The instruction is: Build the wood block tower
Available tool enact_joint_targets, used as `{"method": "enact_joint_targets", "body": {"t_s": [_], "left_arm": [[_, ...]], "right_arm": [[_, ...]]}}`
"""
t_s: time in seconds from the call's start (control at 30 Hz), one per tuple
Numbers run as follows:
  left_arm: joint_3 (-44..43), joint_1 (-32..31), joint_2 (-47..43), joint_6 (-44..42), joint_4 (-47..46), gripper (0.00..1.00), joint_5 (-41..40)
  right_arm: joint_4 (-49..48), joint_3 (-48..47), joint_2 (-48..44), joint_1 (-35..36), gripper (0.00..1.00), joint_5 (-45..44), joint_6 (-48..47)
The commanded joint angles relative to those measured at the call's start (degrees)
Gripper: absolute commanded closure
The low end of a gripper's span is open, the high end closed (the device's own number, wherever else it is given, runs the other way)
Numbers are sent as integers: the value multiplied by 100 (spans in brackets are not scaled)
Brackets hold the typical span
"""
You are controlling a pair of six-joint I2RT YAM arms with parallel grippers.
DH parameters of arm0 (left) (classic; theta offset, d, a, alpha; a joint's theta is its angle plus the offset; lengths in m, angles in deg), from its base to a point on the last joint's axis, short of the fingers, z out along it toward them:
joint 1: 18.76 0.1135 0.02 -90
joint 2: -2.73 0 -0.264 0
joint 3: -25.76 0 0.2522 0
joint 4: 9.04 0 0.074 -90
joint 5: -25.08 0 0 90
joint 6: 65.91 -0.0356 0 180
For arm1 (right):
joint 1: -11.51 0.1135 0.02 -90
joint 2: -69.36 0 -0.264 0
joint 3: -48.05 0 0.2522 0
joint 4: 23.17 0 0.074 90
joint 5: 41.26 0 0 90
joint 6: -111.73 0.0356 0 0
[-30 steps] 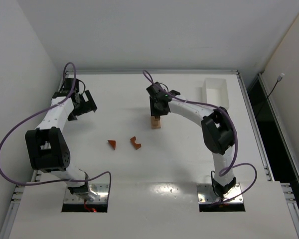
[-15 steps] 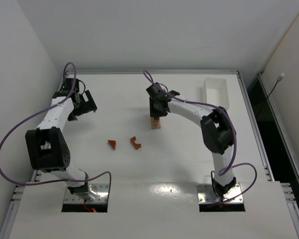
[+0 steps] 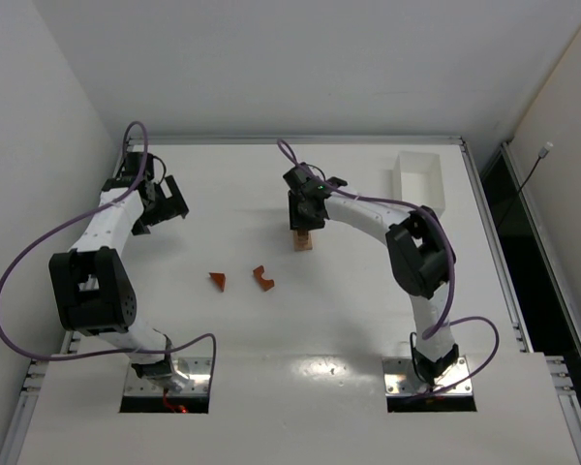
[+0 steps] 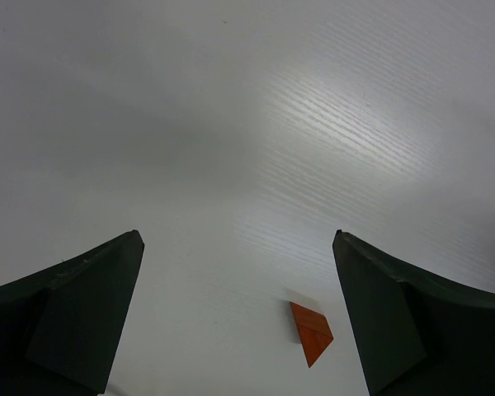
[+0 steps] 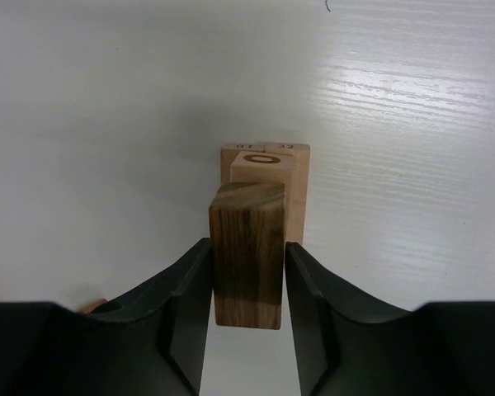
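At the far left of the table (image 3: pixel 271 334), the left gripper (image 3: pixel 165 205) hangs wide open and empty. Nearer centre lie a red-brown wedge (image 3: pixel 218 280) and an arch (image 3: pixel 262 278), slightly apart from each other. Right of them stands the wood block tower (image 3: pixel 302 240). The right gripper (image 3: pixel 306 213) is opening around a dark block (image 5: pixel 247 252) directly above it. Risk: an off-centre release or a sideways finger drag can topple the narrow tower. Open room surrounds the tower on all sides. The white tray (image 3: pixel 421 179) sits well apart, near the far right edge.
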Motion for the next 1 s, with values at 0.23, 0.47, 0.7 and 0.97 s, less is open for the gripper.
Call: {"method": "enact_joint_targets", "body": {"t_s": [0.23,0.47,0.7,0.97], "left_arm": [[58,-39,-114,-34,-164,0,94],[251,-39,-298,-34,-269,0,147],[357,-232,-465,-86,-331,0,270],[357,-356,-465,-86,-384,0,209]], "right_arm": [[-182,-292,86,-87,53,115,15],[-340,-161,-195,-87,44,-78,-336],[-656,244,-801,-34,31,-262,-785],[-718,393,-741,-34,33,-157,-908]]}}
